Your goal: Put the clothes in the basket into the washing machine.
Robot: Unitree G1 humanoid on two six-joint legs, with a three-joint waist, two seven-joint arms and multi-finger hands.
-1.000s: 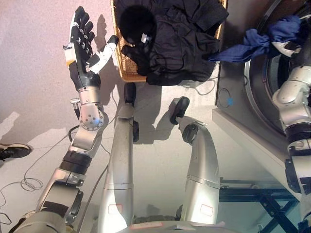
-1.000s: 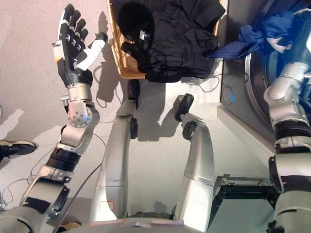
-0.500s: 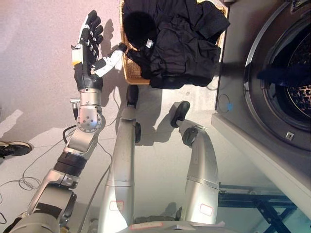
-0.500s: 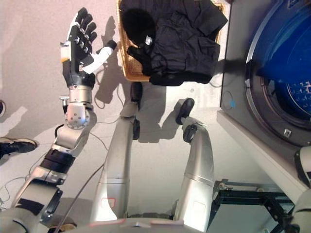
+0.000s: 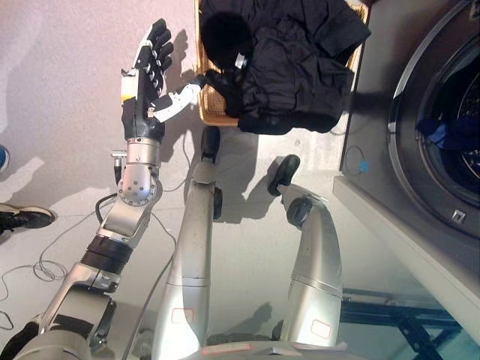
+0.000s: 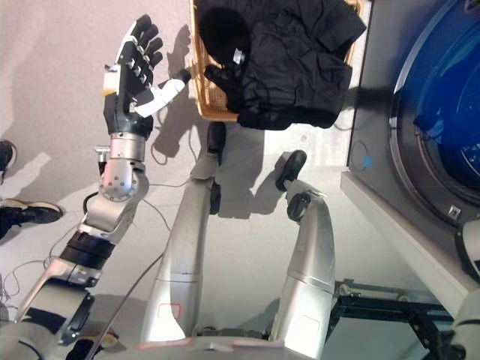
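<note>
A wicker basket [image 5: 211, 105] stands on the floor at the top, heaped with black clothes [image 5: 296, 67] that spill over its near edge. To its right is the washing machine [image 5: 375, 127], its round opening facing me. A blue garment [image 5: 441, 129] lies inside the drum. My left hand [image 5: 148, 84] is raised just left of the basket, open with straight fingers and holding nothing; its thumb points toward the basket's rim. My right hand shows in neither view.
A person's dark shoe [image 5: 22, 217] and a blue shoe tip [image 5: 2, 157] sit at the left edge. A dark metal frame [image 5: 394, 311] lies low on the right, below the machine's front corner.
My right arm, which held the blue garment at the machine's opening, has pulled mostly out of view; the garment now lies in the drum. The left hand stays raised; the camera has shifted.
</note>
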